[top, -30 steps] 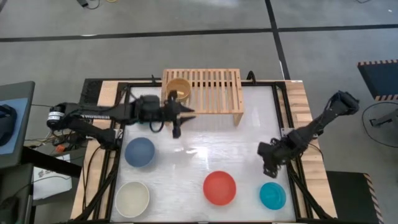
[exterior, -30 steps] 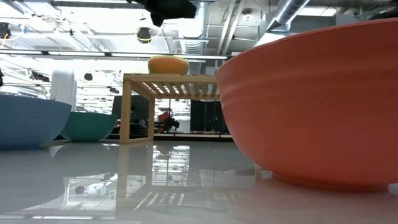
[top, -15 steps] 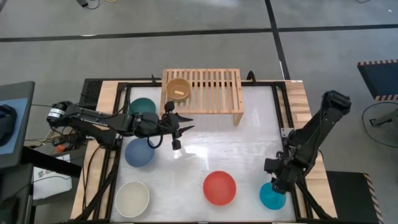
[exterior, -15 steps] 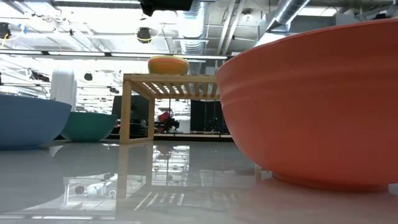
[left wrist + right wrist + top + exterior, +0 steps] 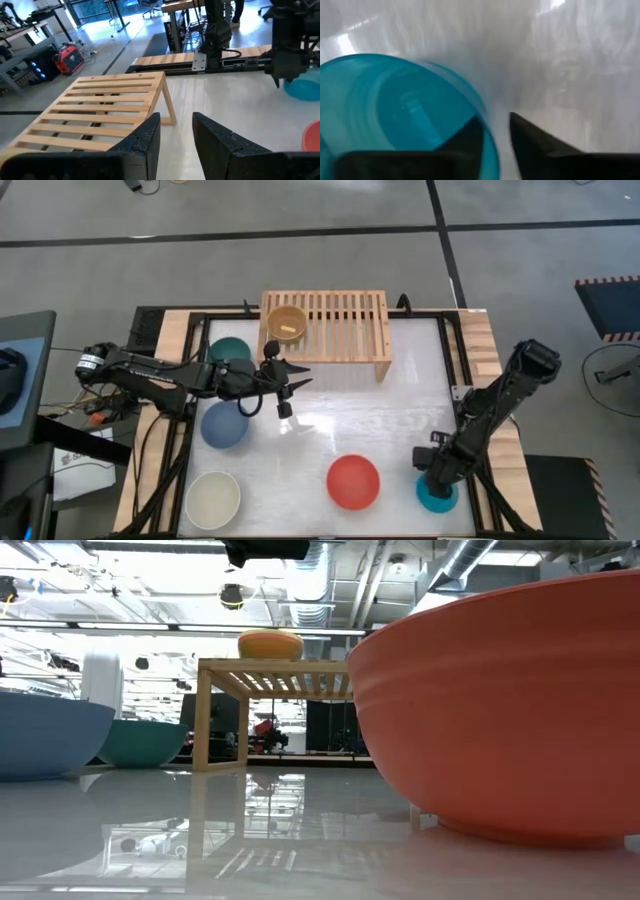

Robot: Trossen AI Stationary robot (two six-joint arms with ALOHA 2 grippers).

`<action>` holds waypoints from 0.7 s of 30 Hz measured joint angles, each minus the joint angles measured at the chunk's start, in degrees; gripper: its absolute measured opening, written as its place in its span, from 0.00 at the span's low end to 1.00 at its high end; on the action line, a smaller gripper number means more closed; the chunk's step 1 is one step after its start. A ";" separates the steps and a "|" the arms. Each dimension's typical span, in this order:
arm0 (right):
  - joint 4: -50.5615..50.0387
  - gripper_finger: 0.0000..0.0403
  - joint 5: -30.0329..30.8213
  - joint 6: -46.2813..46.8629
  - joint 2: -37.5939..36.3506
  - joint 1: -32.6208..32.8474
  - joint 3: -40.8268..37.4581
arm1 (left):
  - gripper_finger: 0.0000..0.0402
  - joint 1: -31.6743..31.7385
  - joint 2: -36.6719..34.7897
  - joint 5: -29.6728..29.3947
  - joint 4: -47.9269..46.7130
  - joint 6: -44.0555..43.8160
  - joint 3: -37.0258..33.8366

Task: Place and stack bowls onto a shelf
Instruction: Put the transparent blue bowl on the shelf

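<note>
The light-wood shelf (image 5: 325, 325) stands at the far edge with a yellow bowl (image 5: 286, 322) resting on its slatted top at the left end. On the table sit a dark green bowl (image 5: 229, 350), a navy bowl (image 5: 224, 425), a cream bowl (image 5: 213, 500), a red bowl (image 5: 353, 482) and a teal bowl (image 5: 437, 496). My left gripper (image 5: 284, 392) hovers open and empty just in front of the shelf's left part (image 5: 110, 105). My right gripper (image 5: 436, 476) is down at the teal bowl (image 5: 395, 115), closing on it. My right gripper is at the teal bowl's rim (image 5: 489, 131) on the side toward the table's middle. One finger (image 5: 468, 139) is inside the bowl and the other finger (image 5: 530, 142) outside. The fingers come from above, pointing down. The bowl sits upright on the table.
The red bowl (image 5: 500, 710) fills the right of the low view, close to that camera; the navy bowl (image 5: 50, 735) and dark green bowl (image 5: 140, 740) show at its left. Most of the shelf's top right of the yellow bowl (image 5: 270, 644) is bare. The table's middle (image 5: 350, 410) is bare.
My right gripper has gone toward the near edge and down, from above the table's right side onto the teal bowl's rim. My left gripper has drawn back from the yellow bowl on the shelf toward the near edge, uncovering the dark green bowl. No bowl has moved.
</note>
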 joint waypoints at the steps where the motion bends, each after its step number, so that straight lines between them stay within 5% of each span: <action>1: -0.09 0.17 -1.00 -0.66 -0.18 -1.04 0.00 | 0.25 0.00 0.00 0.00 0.01 0.00 0.00; 4: -0.18 0.05 -2.28 -2.81 -2.36 -4.38 0.00 | 0.25 0.00 0.00 -0.40 0.17 0.65 0.00; 8: -1.26 0.09 -1.43 -6.65 -7.07 -7.87 0.00 | 0.25 0.11 0.00 -1.61 0.18 0.72 0.00; 21: -2.46 0.07 14.60 -20.25 -20.01 -20.08 0.00 | 0.25 0.24 0.00 -1.62 -2.53 -2.45 0.00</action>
